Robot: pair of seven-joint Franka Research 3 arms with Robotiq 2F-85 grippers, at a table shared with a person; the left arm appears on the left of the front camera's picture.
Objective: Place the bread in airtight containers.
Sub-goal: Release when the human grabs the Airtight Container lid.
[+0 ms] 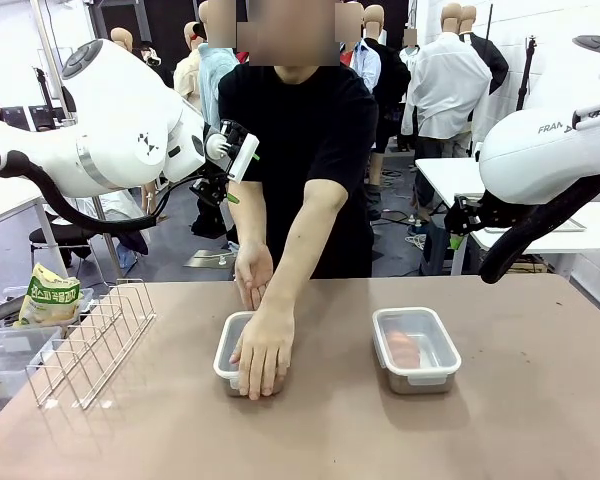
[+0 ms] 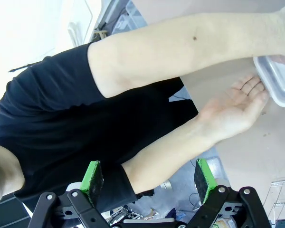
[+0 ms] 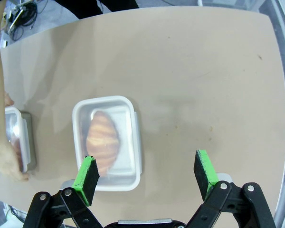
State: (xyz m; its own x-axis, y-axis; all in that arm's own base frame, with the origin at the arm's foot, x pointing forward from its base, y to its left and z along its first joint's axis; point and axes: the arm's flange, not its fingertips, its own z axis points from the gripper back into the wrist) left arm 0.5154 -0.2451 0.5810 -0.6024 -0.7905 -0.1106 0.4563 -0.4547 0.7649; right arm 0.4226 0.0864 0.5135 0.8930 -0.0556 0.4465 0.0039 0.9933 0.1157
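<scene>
A brown desk (image 1: pixel 500 420) is seen from the robot's side, with a person in a black shirt (image 1: pixel 300 150) standing at the far edge. Two small steel containers are set on the desk, well apart. The left container (image 1: pixel 232 345) is covered by the person's hand (image 1: pixel 263 350), pressed flat on its lid, while the other hand (image 1: pixel 252 275) is held just behind it. The right container (image 1: pixel 415 348) is closed with a translucent lid, and one golden-brown bread roll (image 3: pixel 102 137) is visible inside it. A wire rack (image 1: pixel 90 340) and a yellow-green bag (image 1: pixel 48 297) are placed at the desk's left edge. Both arms are raised above the desk. The left claw (image 2: pixel 149 178) is held open, empty, pointed at the person's arms. The right claw (image 3: pixel 148 175) is likewise spread wide and empty, positioned above the right container.
</scene>
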